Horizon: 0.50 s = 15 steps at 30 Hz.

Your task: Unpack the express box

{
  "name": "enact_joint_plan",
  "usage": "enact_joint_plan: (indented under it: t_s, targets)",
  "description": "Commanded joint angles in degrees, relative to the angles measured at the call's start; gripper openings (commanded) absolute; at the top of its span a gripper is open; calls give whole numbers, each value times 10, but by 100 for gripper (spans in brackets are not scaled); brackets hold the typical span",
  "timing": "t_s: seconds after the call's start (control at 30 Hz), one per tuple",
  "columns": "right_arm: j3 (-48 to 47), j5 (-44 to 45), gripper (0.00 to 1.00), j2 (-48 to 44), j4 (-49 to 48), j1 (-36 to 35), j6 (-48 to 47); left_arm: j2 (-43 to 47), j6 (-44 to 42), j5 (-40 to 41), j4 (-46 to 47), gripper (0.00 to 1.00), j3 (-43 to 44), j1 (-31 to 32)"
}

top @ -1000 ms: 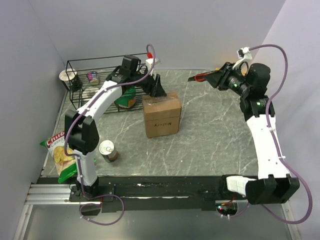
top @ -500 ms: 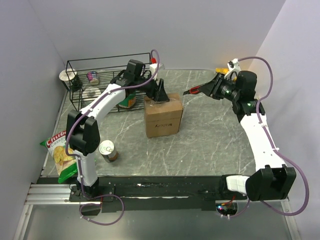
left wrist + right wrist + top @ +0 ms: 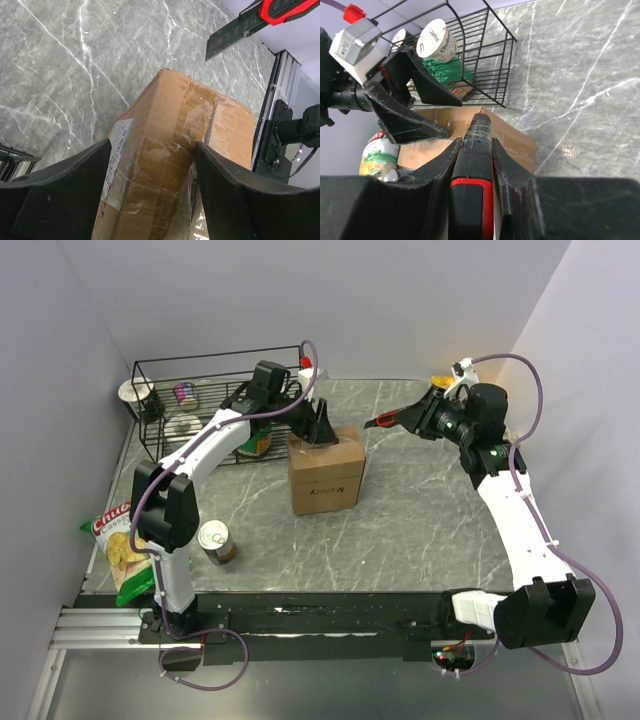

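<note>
A: Where's the box?
B: The box (image 3: 325,475) sits mid-table (image 3: 420,530), just in front of the basket (image 3: 200,410). Its flaps are shut under clear tape (image 3: 165,150)

A: And the claws?
B: The left gripper (image 3: 320,428) is spread wide, one finger over the box's taped top. I can't tell whether it's touching. The right gripper (image 3: 474,145) is clamped on the knife (image 3: 388,421), with the blade aimed at the box from the right and not yet on it

A: So the cut is next. How do we do it cleanly?
B: I'd pinch the box with the left first so it can't slide. Then set the tip on the seam (image 3: 212,112) and keep it shallow, so that whatever's inside isn't nicked. Draw it along the seam, clear of the left fingers
</note>
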<state>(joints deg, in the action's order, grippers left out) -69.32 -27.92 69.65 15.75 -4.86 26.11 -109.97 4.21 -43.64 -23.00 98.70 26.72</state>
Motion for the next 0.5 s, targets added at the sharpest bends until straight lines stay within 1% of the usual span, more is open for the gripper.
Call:
enact_joint_plan:
  t_s: [0.0, 0.47]
  targets:
    - [5, 20, 0, -21, -39, -8, 4, 16, 3, 23, -7, 73, -10, 7]
    - [5, 28, 0, -7, -51, -23, 5, 16, 6, 22, -5, 73, -14, 8]
